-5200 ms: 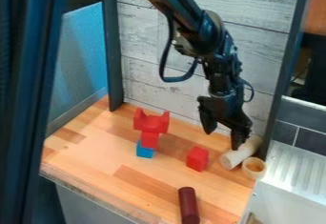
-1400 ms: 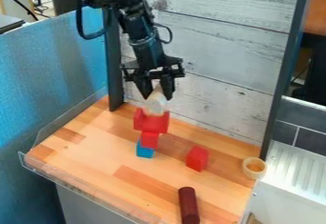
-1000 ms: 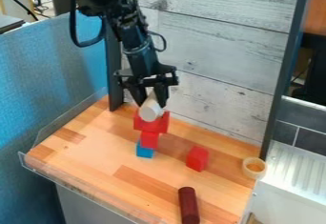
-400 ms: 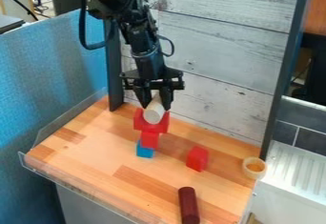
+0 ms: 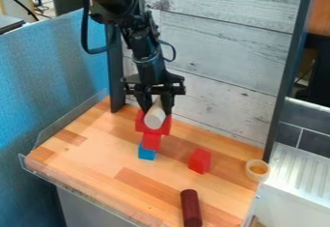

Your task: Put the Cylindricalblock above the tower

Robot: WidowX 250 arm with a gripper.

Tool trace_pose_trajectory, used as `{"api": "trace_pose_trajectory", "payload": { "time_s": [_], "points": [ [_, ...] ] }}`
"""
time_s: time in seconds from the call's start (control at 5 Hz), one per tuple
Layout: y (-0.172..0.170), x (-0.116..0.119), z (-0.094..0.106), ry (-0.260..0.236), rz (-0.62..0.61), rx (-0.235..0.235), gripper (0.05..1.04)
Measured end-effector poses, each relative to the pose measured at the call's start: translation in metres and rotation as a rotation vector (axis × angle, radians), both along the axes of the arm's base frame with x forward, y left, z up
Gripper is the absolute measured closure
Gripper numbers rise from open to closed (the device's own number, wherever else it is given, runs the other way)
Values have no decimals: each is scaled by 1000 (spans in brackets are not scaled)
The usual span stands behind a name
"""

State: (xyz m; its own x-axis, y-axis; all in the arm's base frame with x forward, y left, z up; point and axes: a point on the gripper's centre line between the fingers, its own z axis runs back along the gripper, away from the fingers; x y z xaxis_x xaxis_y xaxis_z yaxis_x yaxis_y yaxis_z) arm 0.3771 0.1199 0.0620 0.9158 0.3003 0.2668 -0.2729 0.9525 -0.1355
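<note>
The black gripper (image 5: 156, 109) hangs over the tower at the left of the table, its fingers on either side of a pale wooden cylinder (image 5: 155, 118) and shut on it. The cylinder lies on its side with one round end facing the camera, at the notch of the tower's top block. The tower has a red notched block (image 5: 165, 125) on top, a red cube (image 5: 151, 142) under it and a blue cube (image 5: 146, 152) at the bottom. Whether the cylinder touches the notched block, I cannot tell.
A red block (image 5: 199, 161) stands right of the tower. A dark red cylinder (image 5: 191, 207) lies near the front edge, and a small round wooden ring or cup (image 5: 257, 170) is at the right edge. A plank wall (image 5: 226, 66) rises behind the table (image 5: 97, 158).
From the right side, the gripper has carried the pale cylinder left to the tower. Over the last second it shifted slightly right, then lowered a little. The tower stands as before.
</note>
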Motion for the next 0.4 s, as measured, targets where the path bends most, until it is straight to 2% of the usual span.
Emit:
{"api": "trace_pose_trajectory", "payload": {
  "time_s": [0.4],
  "points": [
    [6,0,-9,12,41,28,563]
  ]
}}
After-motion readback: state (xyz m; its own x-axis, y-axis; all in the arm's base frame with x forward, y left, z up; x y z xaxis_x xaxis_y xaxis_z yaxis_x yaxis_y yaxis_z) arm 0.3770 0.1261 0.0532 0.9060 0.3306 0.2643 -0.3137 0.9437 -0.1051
